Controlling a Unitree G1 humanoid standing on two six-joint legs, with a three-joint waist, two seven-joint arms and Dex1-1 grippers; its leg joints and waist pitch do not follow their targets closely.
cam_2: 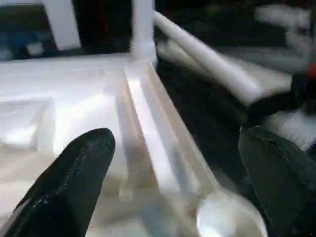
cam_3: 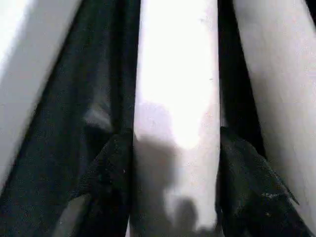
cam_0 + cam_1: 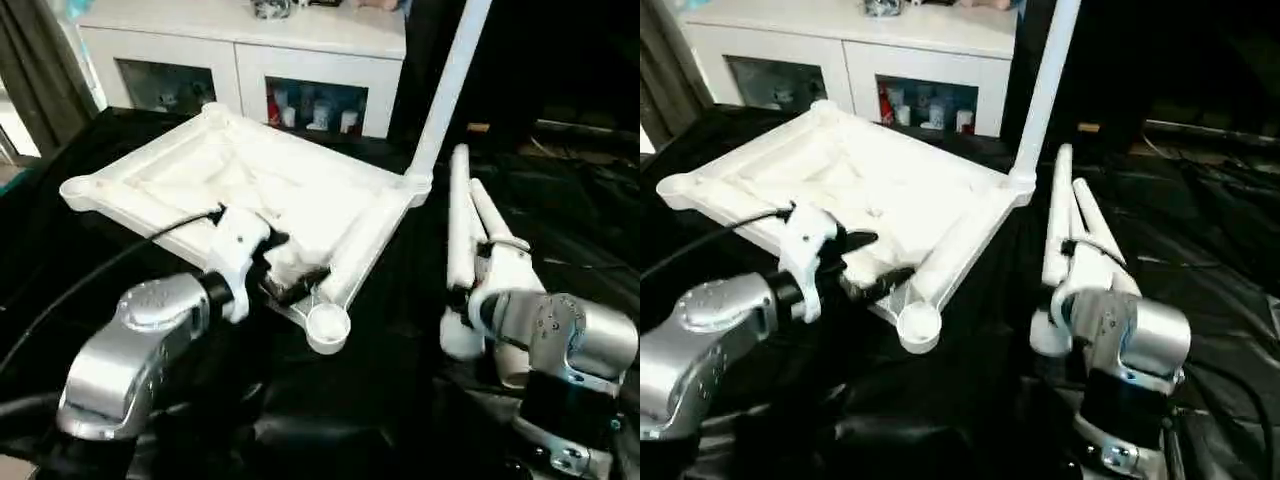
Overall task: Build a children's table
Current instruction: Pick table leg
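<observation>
One ribbed white plastic top [image 3: 250,190] lies underside-up on black cloth [image 3: 400,400], one leg [image 3: 450,80] upright in its far corner, while two smooth tubular legs [image 3: 462,230] lie lengthwise before the right gripper [image 2: 173,182], its jaws pinching one, and the left gripper [image 1: 168,187] hovers spread over the near socket [image 3: 328,325].

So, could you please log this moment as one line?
tabletop: upside down, one leg fitted | left gripper: open above tabletop edge | right gripper: fingers flanking loose leg
</observation>
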